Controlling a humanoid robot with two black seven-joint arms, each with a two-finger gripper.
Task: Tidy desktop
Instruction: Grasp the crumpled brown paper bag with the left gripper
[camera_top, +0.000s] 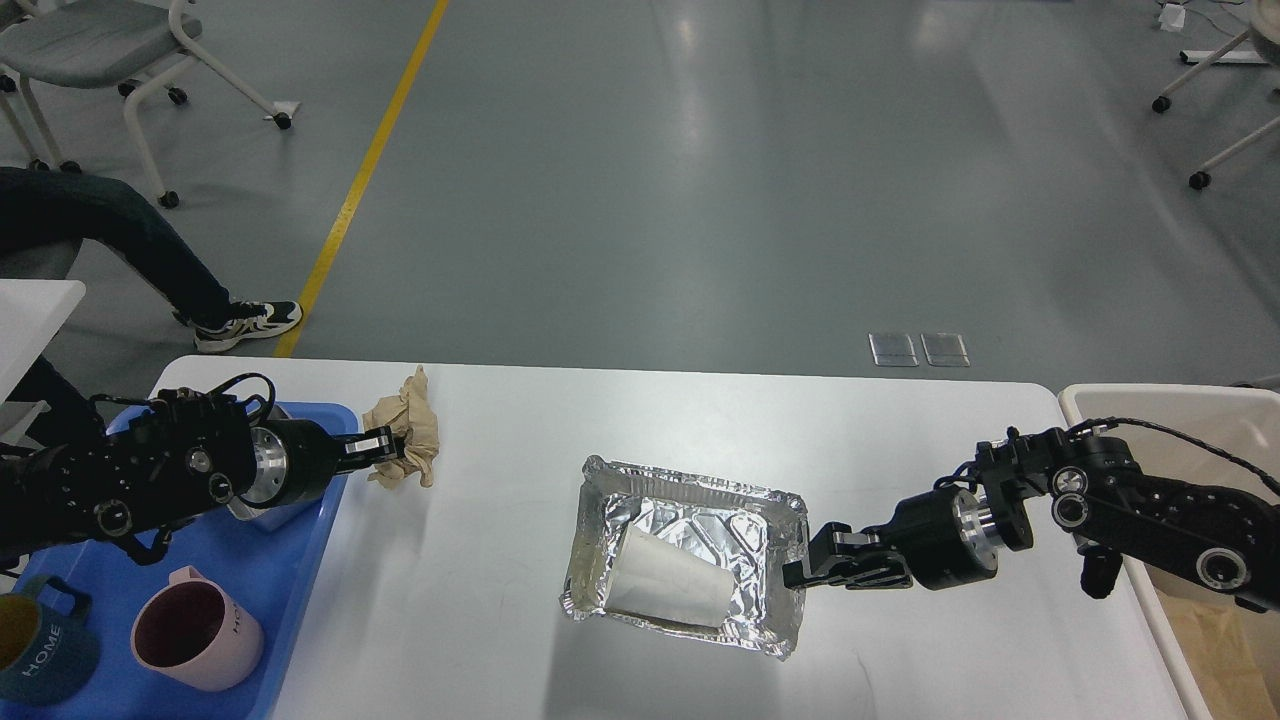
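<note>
The white desktop (480, 620) fills the lower view. A crumpled brown paper wad (408, 432) is held up over its back left. My left gripper (385, 446) reaches from over the blue tray and is shut on the wad's left side. A foil tray (700, 500) is held up over mid-table with a white paper cup (668, 590) lying on its side inside. My right gripper (805, 565) is at the foil tray's right rim and pinches it.
A blue plastic tray (290, 620) at the left edge holds a pink mug (195, 640), a dark teal mug (40, 650) and a metal cup under my arm. A beige bin (1180, 610) stands off the right edge. A seated person's leg (120, 250) is at far left.
</note>
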